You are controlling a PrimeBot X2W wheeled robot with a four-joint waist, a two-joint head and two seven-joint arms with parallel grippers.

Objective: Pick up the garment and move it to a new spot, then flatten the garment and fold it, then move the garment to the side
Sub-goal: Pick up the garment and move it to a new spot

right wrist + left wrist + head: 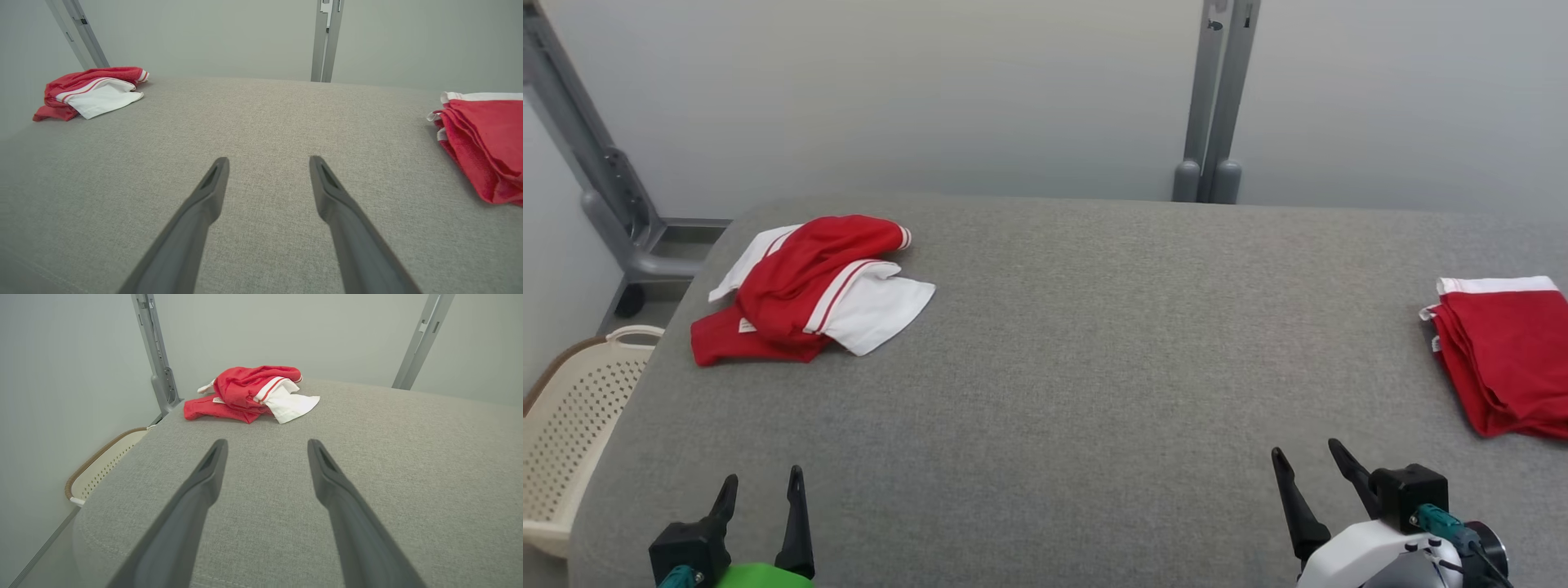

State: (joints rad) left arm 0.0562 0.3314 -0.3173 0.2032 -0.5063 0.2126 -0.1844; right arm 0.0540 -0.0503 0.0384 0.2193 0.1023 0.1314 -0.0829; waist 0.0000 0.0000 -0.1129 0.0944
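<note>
One small white label on the crumpled red-and-white garment, print unreadable

Grey padded table with crumpled garment, folded red stack

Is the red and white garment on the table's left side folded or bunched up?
Bunched up. The red and white garment lies in a loose heap on the table, white panel sticking out unevenly.
</note>
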